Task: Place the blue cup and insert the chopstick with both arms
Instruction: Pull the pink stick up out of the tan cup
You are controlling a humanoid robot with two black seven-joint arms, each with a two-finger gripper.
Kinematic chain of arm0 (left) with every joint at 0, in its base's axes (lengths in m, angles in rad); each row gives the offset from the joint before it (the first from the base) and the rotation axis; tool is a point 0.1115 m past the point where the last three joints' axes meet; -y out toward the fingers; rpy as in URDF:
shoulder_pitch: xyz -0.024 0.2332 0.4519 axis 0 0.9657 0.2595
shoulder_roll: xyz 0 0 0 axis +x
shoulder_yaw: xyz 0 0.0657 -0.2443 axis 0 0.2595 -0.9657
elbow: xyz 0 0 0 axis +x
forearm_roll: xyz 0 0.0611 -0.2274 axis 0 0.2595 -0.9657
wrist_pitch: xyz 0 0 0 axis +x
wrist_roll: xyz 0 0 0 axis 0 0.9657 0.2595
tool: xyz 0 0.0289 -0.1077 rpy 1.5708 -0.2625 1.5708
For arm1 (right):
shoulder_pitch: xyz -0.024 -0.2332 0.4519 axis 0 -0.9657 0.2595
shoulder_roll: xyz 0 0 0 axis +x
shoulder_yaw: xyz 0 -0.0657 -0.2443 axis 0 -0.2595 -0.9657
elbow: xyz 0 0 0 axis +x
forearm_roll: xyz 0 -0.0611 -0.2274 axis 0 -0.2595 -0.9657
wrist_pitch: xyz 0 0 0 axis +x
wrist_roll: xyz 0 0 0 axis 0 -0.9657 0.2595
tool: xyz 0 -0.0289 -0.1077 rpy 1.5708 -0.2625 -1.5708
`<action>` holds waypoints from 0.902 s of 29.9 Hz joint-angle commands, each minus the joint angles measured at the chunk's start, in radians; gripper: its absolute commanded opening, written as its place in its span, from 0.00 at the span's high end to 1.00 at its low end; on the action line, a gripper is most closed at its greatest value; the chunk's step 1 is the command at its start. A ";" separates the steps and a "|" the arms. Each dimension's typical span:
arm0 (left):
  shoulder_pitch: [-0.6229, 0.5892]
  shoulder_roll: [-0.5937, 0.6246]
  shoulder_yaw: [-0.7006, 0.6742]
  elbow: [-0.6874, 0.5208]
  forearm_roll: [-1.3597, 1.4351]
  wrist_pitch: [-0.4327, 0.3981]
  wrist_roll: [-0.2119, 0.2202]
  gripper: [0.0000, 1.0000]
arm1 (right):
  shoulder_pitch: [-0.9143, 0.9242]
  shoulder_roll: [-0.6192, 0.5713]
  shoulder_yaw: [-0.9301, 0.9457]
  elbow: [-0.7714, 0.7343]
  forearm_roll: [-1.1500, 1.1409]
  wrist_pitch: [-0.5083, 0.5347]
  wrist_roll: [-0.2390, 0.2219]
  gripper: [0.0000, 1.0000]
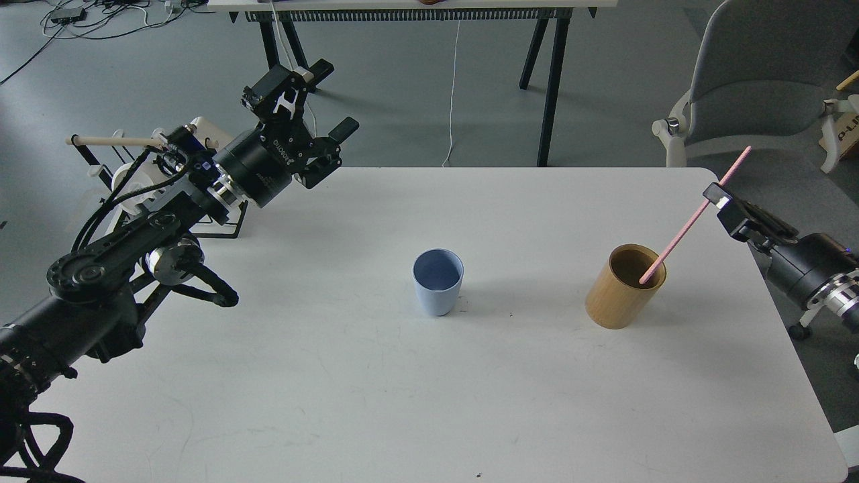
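Note:
The blue cup point(437, 292) stands upright and empty in the middle of the white table point(376, 396). The pink chopstick point(678, 238) slants up to the right, its lower tip at the rim of the tan bamboo cup point(619, 298). My right gripper point(717, 196) is shut on the chopstick's upper part, raised above and to the right of the bamboo cup. My left gripper point(334, 97) is open and empty, held high over the table's back left edge, far from the blue cup.
A wire rack point(225, 225) with a white mug point(131, 184) and a pale wooden rod point(107, 141) stands on the table's back left corner behind my left arm. A grey chair point(758, 87) stands back right. Another table's black legs point(551, 87) stand behind.

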 commanded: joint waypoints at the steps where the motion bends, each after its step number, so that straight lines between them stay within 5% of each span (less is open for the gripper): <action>1: 0.021 0.001 0.000 0.006 -0.001 0.000 0.000 0.04 | 0.000 -0.064 0.074 0.065 0.006 0.000 0.000 0.96; 9: 0.108 0.007 0.000 0.052 -0.001 0.000 0.000 0.04 | 0.119 0.094 0.090 0.059 0.070 0.000 0.000 0.97; 18: 0.196 0.022 -0.031 0.055 -0.001 0.000 0.000 0.04 | 0.522 0.395 -0.312 -0.154 0.066 0.000 0.000 0.97; 22: 0.202 0.021 -0.032 0.055 -0.001 0.000 0.000 0.04 | 0.578 0.625 -0.410 -0.266 0.058 0.000 0.000 0.97; 27: 0.208 0.019 -0.032 0.055 -0.001 0.000 0.000 0.04 | 0.590 0.729 -0.457 -0.354 0.020 0.000 0.000 0.97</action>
